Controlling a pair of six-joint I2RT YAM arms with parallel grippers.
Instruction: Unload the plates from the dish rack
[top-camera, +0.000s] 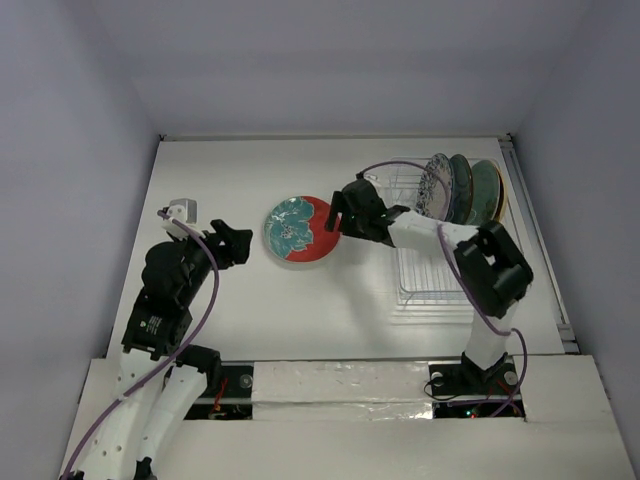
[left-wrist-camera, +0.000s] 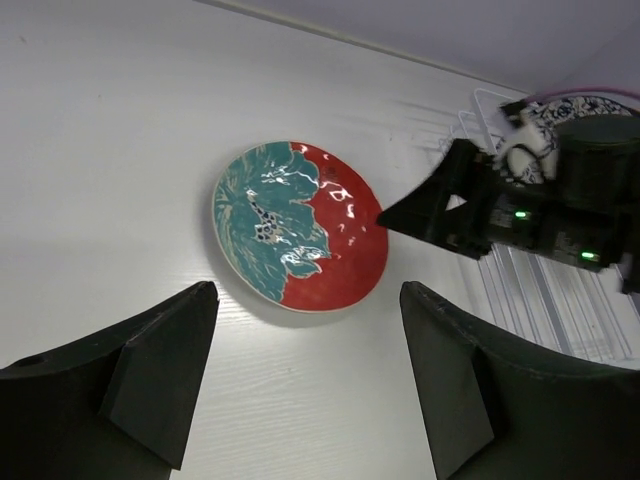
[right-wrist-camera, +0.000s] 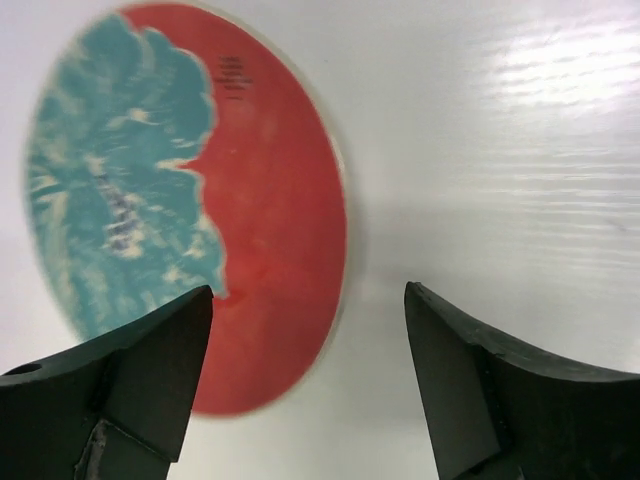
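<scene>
Right gripper (right-wrist-camera: 308, 290), spread, hangs between floral plate (right-wrist-camera: 270, 200) and dish rack (top-camera: 425, 270).

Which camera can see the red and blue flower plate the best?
The left wrist view: the flower plate shows whole, sharp and large, lying flat on the table. The top external view shows the plate only small. The right wrist view shows the plate blurred and cut off.
</scene>
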